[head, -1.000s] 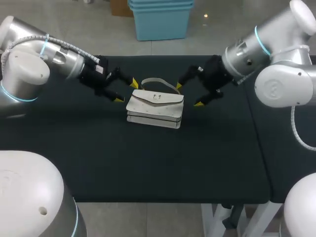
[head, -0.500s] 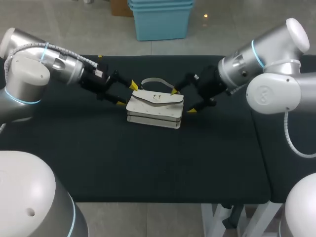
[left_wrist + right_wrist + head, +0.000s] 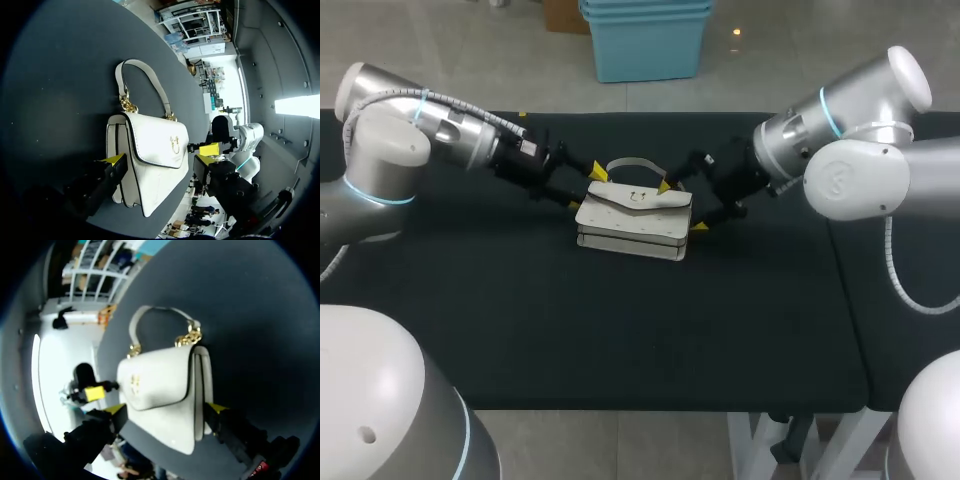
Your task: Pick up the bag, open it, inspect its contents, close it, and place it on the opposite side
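The white bag (image 3: pixel 635 220) is sitting just above the centre of the frame on the dark table (image 3: pixel 620 330), flap down and gold clasp (image 3: pixel 638 197) fastened. Its handle (image 3: pixel 638 163) is lying flat behind it, toward the top of the frame. The left gripper (image 3: pixel 586 189) is standing at the bag's left end and the right gripper (image 3: pixel 682 205) at its right end. Both have their fingers spread wide and are straddling the corners rather than pinching anything.

From each wrist view the bag (image 3: pixel 150 165) is showing end-on between that arm's yellow tips. Whether any tip is actually touching leather, I cannot tell.

The pick-up looks like the step in hand. To do it well, both arms should be squeezing the firm body below the flap, evenly from the two ends. That would keep the soft bag (image 3: pixel 160 390) from twisting or sliding. It is also worth staying off the handle chain and leaving the clasp free for the opening.

As for contents, the flap is hiding everything, so nothing inside is showing.
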